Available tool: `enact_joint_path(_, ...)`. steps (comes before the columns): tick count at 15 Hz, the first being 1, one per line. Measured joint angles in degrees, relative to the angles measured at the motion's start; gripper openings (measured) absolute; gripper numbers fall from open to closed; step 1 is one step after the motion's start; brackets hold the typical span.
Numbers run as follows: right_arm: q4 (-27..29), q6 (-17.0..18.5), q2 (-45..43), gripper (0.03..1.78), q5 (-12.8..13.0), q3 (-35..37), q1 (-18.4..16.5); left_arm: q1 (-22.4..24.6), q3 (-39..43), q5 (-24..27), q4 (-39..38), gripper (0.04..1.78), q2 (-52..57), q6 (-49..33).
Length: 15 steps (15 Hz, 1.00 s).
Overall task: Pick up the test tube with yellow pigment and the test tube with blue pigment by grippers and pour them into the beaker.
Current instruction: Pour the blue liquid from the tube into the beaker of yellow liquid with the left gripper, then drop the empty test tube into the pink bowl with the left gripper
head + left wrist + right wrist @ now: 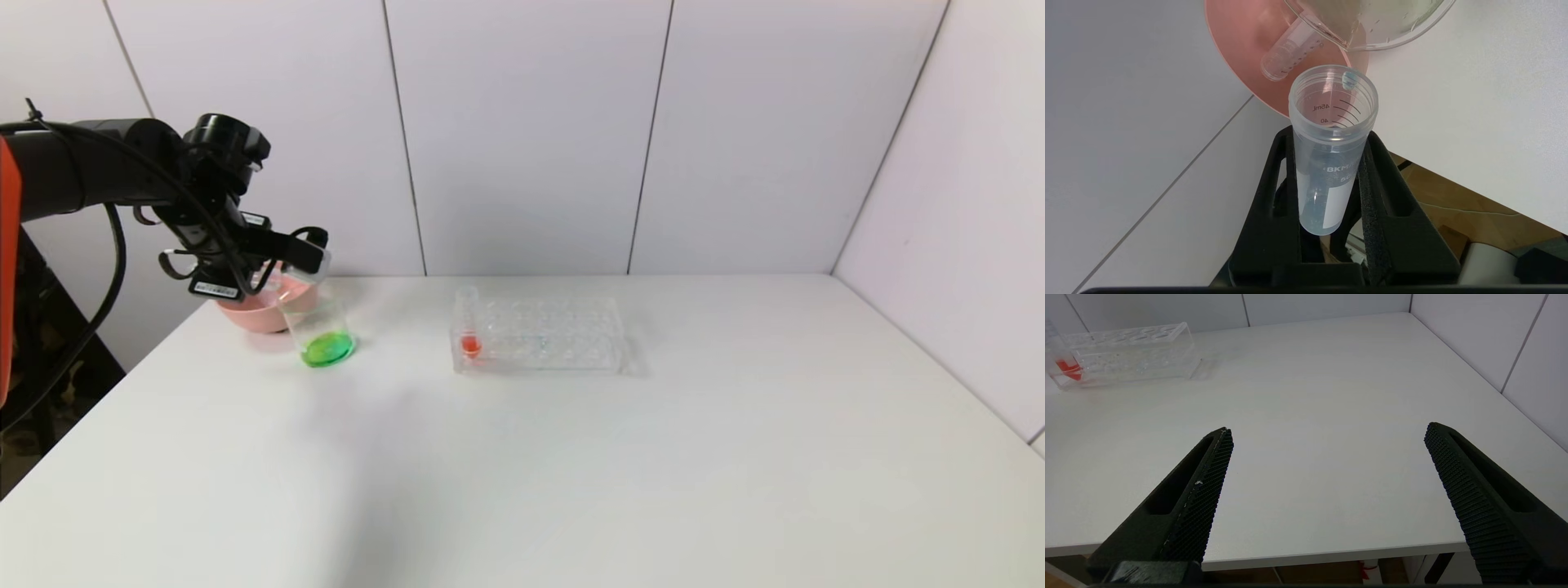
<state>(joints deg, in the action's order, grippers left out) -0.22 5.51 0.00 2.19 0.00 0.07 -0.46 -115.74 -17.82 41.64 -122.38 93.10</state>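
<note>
Beaker [320, 331] contents are already green, so by my reading both colours are in and the tube in hand is the last one, now drained. Starting at the left gripper [1331, 163]: its jaws are clamped on the sides of a clear tube [1331, 134], which looks empty apart from a bluish drop clinging inside the mouth. From the head camera the tube [314, 260] is held tipped, its long axis roughly level, mouth pointing toward the beaker and hanging just above the beaker's rim, over the gap between beaker and pink bowl [253, 314]. Another empty tube [1290, 53] lies in that bowl, which sits just behind the beaker near the table's [571, 457] far left corner. Next likely move is a short shift back over the bowl; the beaker rim is close, so a clip is the risk. To the right, well apart, stands the clear rack [539, 335] with the red tube [469, 327]. The right gripper [1327, 457] idles, jaws wide apart, over the table's near right edge.
</note>
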Motion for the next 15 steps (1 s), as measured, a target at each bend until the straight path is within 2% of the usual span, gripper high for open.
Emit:
enact_joint_path(3,0.0,0.0,0.0,1.71,0.0,0.0,0.0,0.35,0.0,0.79,-1.12,0.44,0.8,-2.72)
enact_joint_path(5,0.0,0.0,0.0,1.71,0.0,0.0,0.0,1.32,0.05,3.94,-1.51,0.44,1.66,-8.75)
enact_joint_path(9,0.0,0.0,0.0,1.71,0.0,0.0,0.0,4.23,0.27,19.03,-4.52,0.44,3.28,-31.96)
enact_joint_path(13,0.0,0.0,0.0,1.71,-0.02,0.0,0.0,9.3,1.79,35.88,-11.91,0.44,4.08,-58.02)
enact_joint_path(15,-0.02,0.0,0.0,1.71,-0.02,0.0,0.0,11.48,2.04,40.3,-15.38,0.44,3.69,-67.8)
